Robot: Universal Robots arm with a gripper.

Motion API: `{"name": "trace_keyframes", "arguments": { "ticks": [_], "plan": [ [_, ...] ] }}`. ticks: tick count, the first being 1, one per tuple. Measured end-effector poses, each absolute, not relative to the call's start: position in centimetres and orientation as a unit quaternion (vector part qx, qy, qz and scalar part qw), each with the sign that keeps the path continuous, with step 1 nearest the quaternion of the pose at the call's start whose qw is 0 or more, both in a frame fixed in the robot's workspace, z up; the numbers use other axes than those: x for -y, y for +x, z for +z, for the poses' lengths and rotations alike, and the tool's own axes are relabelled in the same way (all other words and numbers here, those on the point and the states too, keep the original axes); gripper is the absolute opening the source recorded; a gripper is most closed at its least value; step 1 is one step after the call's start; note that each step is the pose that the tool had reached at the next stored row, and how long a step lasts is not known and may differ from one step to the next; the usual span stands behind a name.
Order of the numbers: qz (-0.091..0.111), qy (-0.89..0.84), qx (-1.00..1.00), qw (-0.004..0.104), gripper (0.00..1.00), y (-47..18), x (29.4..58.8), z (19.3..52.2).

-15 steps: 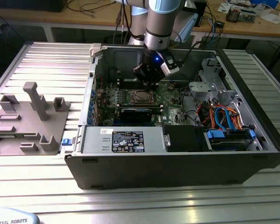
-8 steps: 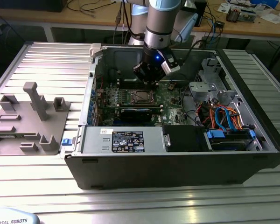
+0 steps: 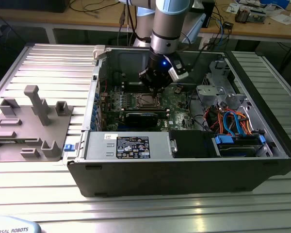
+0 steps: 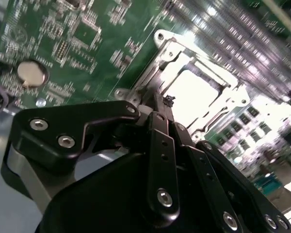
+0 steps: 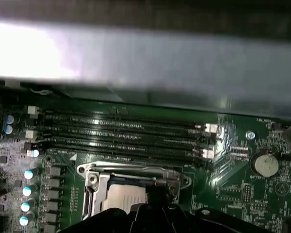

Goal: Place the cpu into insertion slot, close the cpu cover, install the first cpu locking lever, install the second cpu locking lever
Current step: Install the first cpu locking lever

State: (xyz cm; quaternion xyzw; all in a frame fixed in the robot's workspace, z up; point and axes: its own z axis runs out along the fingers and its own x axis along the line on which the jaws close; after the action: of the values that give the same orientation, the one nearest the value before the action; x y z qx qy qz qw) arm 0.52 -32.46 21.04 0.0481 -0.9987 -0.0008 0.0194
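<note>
The cpu (image 4: pixel 196 90) lies in the insertion slot (image 4: pixel 218 104), beside the memory slots (image 5: pixel 121 133).

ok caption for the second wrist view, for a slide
Gripper poised at the edge of the cpu cover, which frames the seated cpu on the green motherboard.

We read only a little: power-supply label (image 3: pixel 132 147) print too small, most motherboard (image 5: pixel 242 189) silkscreen too fine for us.

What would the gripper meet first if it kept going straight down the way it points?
Probably the cpu cover lying closed over the cpu; the gripper hangs just above the cover's edge, though depth is unclear.
</note>
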Motion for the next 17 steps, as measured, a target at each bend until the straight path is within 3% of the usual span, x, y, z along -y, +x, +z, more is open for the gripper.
{"name": "trace_keyframes", "arguments": {
  "ticks": [3, 17],
  "plan": [
    [-0.001, 0.048, 0.999, 0.019, 0.11, 0.5, 33.7, 21.1],
    [-0.001, 0.046, 0.999, 0.019, 0.11, 0.5, 33.8, 24.3]
  ]
}}
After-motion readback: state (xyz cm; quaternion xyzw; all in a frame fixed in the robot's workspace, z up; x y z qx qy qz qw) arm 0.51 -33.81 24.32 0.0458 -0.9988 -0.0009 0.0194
